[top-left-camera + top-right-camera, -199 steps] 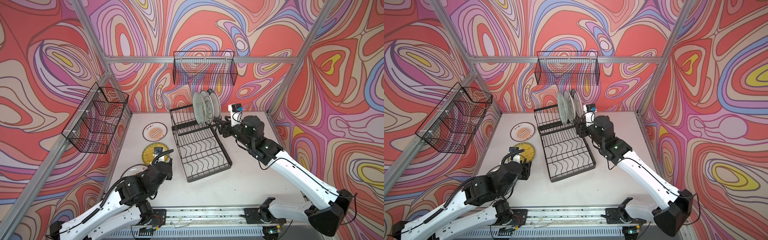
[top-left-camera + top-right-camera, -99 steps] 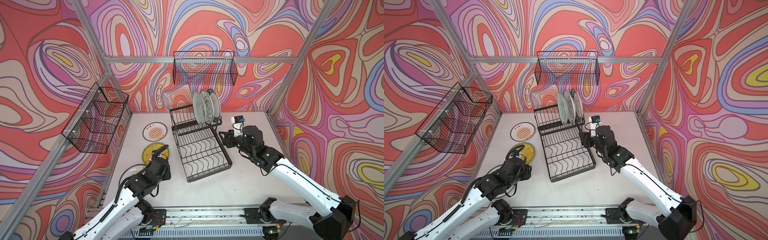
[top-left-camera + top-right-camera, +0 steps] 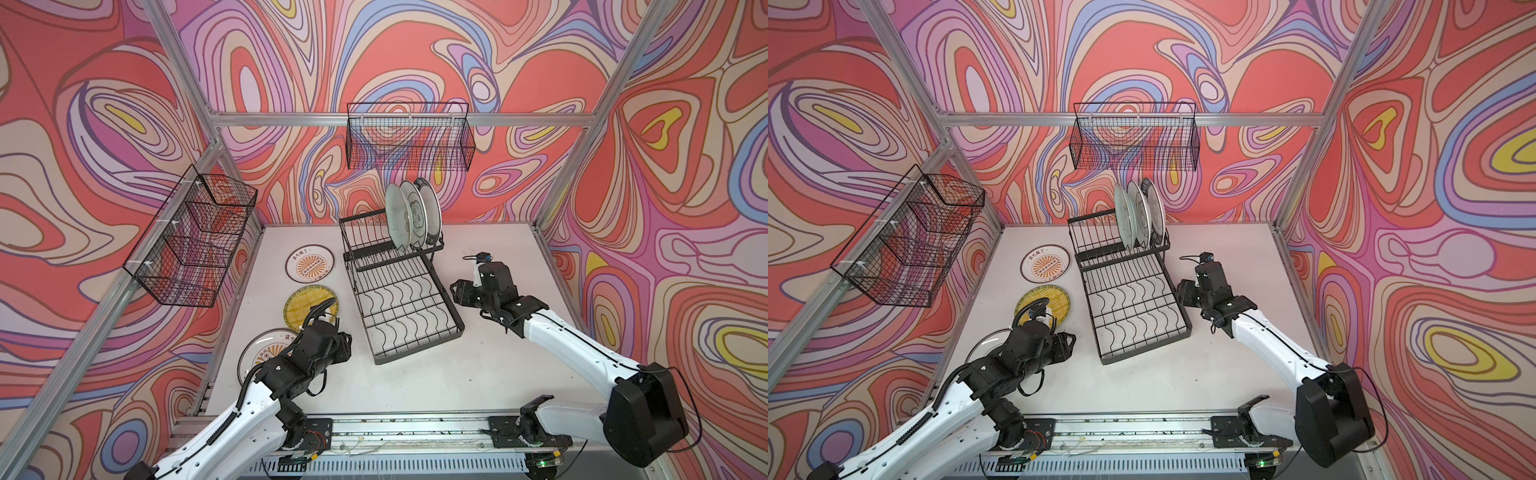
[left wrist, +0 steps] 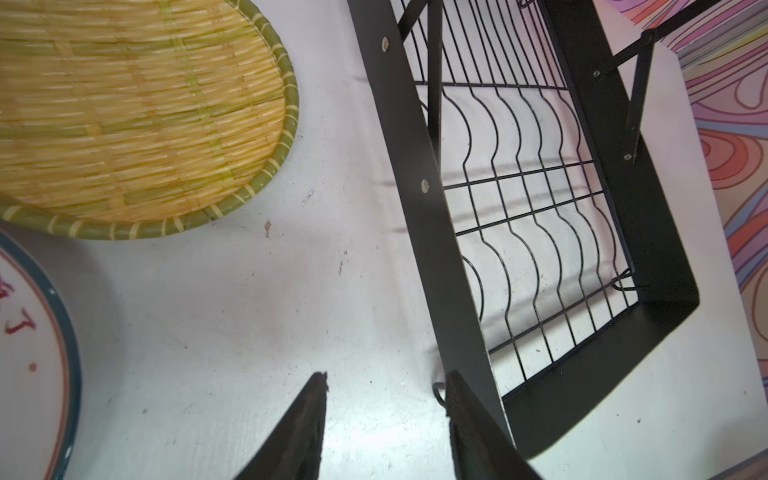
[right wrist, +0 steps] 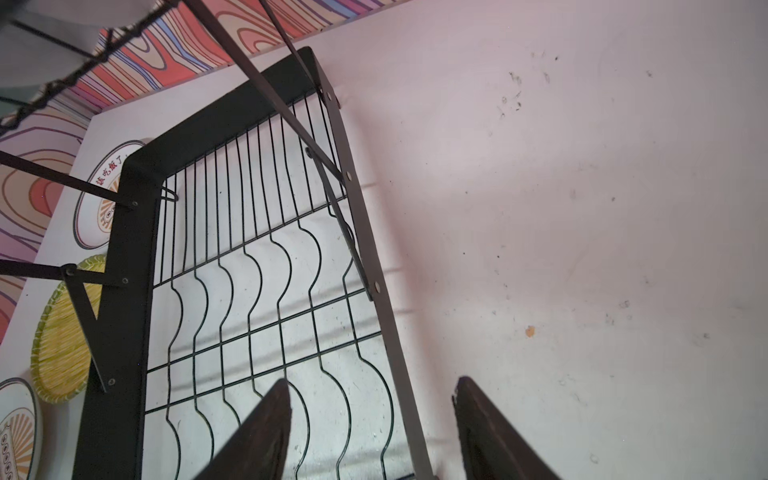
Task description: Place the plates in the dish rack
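My left hand (image 4: 387, 376) hung spread beside the dish rack (image 3: 419, 348); my right hand (image 5: 374, 381), spread too, hung opposite, both empty.

Three plates (image 3: 397, 220) stand in the dish rack (image 3: 419, 348); two and a woven bamboo tray lie left of it.

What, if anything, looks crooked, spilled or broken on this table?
The dish rack sits skewed, its sides not parallel to the table edges. Beside it, dark specks and one orange speck dirty the table. Nothing looks broken or spilled.
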{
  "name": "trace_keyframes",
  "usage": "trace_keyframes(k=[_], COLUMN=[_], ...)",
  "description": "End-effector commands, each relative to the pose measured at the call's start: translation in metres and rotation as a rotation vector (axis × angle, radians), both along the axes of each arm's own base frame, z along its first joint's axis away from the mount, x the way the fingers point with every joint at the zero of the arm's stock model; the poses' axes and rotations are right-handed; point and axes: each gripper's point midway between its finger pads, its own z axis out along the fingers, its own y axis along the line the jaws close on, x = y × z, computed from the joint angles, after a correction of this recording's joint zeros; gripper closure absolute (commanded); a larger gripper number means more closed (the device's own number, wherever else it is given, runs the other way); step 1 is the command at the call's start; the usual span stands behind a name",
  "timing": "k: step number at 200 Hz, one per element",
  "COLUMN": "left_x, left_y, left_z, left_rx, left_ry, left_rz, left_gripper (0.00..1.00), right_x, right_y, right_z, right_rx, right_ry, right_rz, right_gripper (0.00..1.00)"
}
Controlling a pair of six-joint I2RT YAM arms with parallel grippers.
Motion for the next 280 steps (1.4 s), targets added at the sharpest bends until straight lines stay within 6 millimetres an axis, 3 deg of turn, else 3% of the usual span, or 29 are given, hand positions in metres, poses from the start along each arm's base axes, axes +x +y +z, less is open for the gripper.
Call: trace_keyframes(k=[1, 64, 138, 280], left_x=[0.005, 0.012, 0.015, 0.02], left_y=[-0.009, -0.022, -0.024, -0.037], left_z=[-0.001, -0.006, -0.004, -0.009], left_rx=[-0.054, -0.118, -0.148, -0.204], left_ry=[-0.008, -0.008, -0.028, -0.023], left_rz=[-0.001, -0.009, -0.003, -0.024], left_gripper=[0.51, 0.54, 0.55, 0.56], right_x=[0.005, 0.008, 0.01, 0.016], right_y=[0.008, 0.018, 0.023, 0.023], right_z=[-0.004, -0.03, -0.037, -0.055], right_rx=[0.034, 0.04, 0.05, 0.04], right_ry=[0.003, 0.06, 0.071, 0.11], right_rz=[0.022, 0.058, 0.076, 0.05], right_gripper=[0.37, 0.46, 0.54, 0.6])
